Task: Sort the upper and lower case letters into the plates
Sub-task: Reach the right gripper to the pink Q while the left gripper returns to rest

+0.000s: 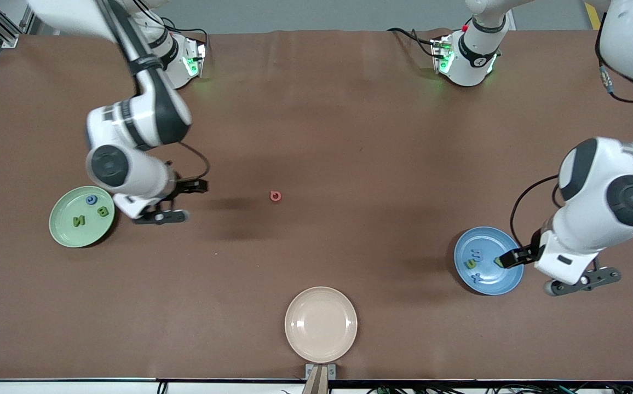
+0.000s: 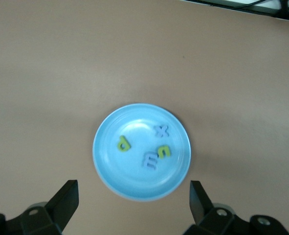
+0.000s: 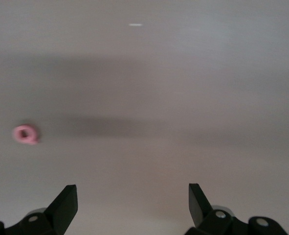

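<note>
sorting nearly done | pink letter [image 1: 276, 196] alone mid-table, between green plate [image 1: 62, 232] and blue plate [image 1: 508, 285] | right gripper [image 1: 171, 201] spread empty beside green plate | left gripper [image 1: 519, 256] spread empty over blue plate | next: grasp pink letter

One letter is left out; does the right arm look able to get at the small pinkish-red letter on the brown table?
Probably yes. The right gripper is open, and the pinkish-red letter lies alone on bare brown table beside it.
</note>
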Available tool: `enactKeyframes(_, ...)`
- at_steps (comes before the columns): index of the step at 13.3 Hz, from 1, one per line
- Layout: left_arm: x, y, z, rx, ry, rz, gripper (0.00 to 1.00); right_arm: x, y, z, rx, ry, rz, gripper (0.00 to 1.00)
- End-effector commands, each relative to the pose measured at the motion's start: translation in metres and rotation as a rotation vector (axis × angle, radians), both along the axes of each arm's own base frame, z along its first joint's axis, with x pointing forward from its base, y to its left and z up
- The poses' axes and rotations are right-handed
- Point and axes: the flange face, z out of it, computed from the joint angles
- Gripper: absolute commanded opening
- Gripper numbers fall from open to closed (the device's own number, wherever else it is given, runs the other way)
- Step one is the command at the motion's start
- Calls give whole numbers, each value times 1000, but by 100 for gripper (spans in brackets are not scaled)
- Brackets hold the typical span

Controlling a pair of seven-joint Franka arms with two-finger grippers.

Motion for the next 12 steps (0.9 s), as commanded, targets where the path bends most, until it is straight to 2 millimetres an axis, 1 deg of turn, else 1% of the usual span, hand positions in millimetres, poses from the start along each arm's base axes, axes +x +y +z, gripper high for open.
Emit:
enactKeyframes(1, -22, 31, 63, -73, 16, -38, 100, -22, 60, -22, 20, -40, 95, 100)
enactKeyframes(2, -35, 37, 78, -107, 58, -57, 100, -32, 84, -34, 28, -56, 136, 100)
enactKeyframes(4, -54, 46, 111, -81, 65, -57, 100, -51, 118, -61, 52, -106, 195, 100)
enactKeyframes(5, -62, 41, 123, -71, 66, -79, 100, -61, 130, -77, 66, -133, 219, 100)
enactKeyframes(6, -68, 39, 133, -54, 63, -111, 100, -67, 138, -87, 72, -144, 235, 100)
enactKeyframes(7, -75, 34, 150, -39, 40, -143, 100, -72, 144, -98, 71, -141, 246, 100)
enactKeyframes(8, -80, 30, 149, -30, 58, -168, 100, -76, 150, -110, 74, -147, 258, 100)
enactKeyframes(10, -96, 27, 163, -8, 93, -190, 100, -83, 159, -128, 83, -161, 274, 100)
enactKeyframes(11, -100, 25, 169, -2, 90, -191, 100, -82, 160, -136, 87, -171, 274, 100)
enactKeyframes(12, -100, 24, 168, -5, 92, -195, 100, -82, 160, -140, 88, -174, 275, 100)
